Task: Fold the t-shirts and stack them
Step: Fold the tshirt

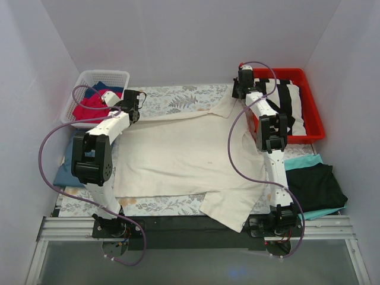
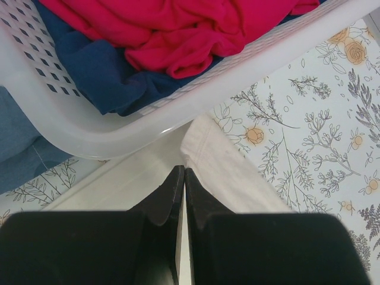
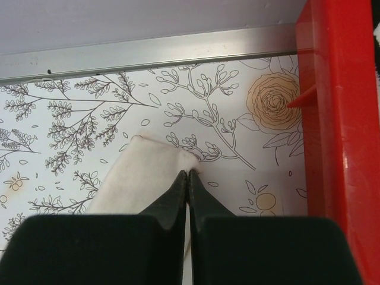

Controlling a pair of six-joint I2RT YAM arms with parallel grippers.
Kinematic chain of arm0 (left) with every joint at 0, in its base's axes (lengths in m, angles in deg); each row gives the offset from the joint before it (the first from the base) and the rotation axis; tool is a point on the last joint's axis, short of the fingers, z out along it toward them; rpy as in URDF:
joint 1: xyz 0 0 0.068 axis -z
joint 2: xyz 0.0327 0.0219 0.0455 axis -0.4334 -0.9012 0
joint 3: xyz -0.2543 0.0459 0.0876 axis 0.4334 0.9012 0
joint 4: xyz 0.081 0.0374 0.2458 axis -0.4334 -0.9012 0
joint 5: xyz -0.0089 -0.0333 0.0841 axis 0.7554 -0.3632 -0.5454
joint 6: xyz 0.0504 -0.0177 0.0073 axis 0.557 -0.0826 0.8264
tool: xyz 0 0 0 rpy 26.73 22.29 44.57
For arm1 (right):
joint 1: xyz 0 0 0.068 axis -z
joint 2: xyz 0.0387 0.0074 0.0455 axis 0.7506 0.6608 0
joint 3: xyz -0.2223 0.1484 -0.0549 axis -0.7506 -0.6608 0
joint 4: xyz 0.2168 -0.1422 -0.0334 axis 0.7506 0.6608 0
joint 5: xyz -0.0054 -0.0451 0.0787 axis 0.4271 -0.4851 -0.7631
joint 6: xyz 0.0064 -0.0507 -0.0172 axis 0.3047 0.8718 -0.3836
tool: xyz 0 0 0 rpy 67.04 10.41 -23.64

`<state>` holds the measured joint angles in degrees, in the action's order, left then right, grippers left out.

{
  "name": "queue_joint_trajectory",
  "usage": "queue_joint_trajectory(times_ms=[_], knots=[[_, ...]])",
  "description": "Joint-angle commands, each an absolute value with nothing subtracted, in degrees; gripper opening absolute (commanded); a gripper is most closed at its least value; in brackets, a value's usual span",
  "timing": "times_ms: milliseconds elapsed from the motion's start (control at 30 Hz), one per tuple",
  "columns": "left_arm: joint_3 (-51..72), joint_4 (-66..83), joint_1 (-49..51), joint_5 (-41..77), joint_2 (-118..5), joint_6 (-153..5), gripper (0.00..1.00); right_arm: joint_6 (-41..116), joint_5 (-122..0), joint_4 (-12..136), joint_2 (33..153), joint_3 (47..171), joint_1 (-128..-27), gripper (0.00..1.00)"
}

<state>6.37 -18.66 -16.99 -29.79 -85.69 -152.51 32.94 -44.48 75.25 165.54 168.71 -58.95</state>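
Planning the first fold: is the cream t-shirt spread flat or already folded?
Spread. The cream t-shirt lies open and flat across the floral table covering, body unfolded and both sleeves sticking out.

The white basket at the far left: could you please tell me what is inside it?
A crumpled red t-shirt lies over a navy t-shirt. Anything beneath them, and the basket floor, is hidden by cloth.

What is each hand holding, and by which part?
Both pinch the cream t-shirt at its far edge: left hand at the end beside the white basket, right hand by the red bin.
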Motion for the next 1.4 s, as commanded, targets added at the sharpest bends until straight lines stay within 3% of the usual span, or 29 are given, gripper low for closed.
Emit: queue_joint_trajectory(times_ms=[0, 867, 1367], knots=[[6.9, -18.5, -17.7, -30.9, -81.9, -153.2, 0.00, 34.8, -43.7, 76.7, 166.1, 171.0, -59.3, 0.01], [-17.4, -16.8, -21.5, -30.0, -95.8, -146.3, 0.00, 35.8, -39.6, 70.3, 143.0, 164.9, -59.3, 0.01], [-10.6, -14.6, -22.4, -30.4, -88.5, -145.7, 0.00, 28.4, -40.8, 69.8, 128.7, 136.7, -59.7, 0.01]])
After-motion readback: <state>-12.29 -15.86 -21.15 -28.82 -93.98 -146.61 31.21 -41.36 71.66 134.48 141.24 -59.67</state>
